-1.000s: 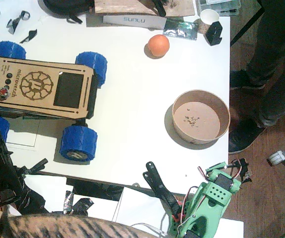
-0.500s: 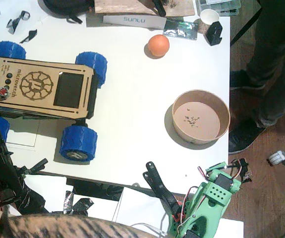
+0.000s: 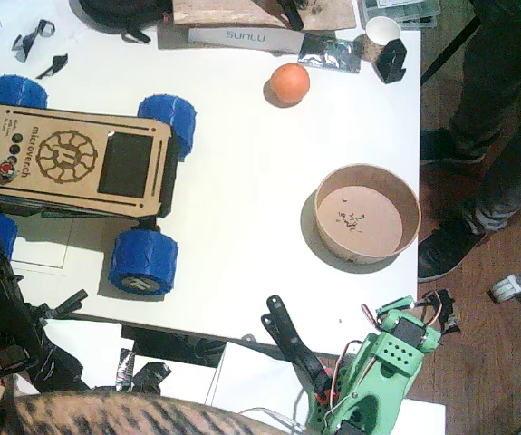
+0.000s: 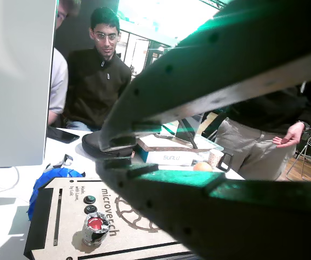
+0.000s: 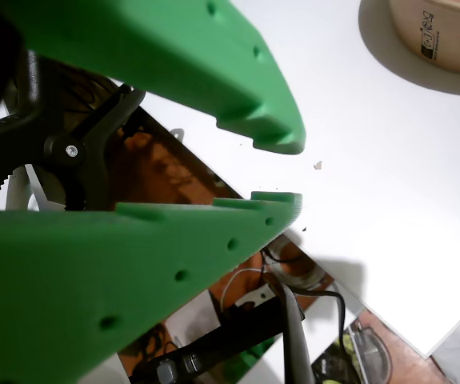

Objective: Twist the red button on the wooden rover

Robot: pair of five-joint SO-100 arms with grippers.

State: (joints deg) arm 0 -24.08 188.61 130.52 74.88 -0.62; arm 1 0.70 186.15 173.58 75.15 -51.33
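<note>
Here the left tool [image 4: 104, 154] gapes slightly, empty, above the red button [image 4: 96, 225]; the right tool [image 5: 282, 172] likewise holds nothing.

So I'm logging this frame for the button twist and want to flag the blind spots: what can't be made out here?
- Left gripper: in the fixed view, cut off at the picture's left edge.
- Red button: too small in the fixed view to read any turn.
- Wooden rover: in a wrist view, the dark jaws hide its right part.
- Right gripper: holds nothing; the cardboard bowl is cut off by the frame's top edge.
</note>
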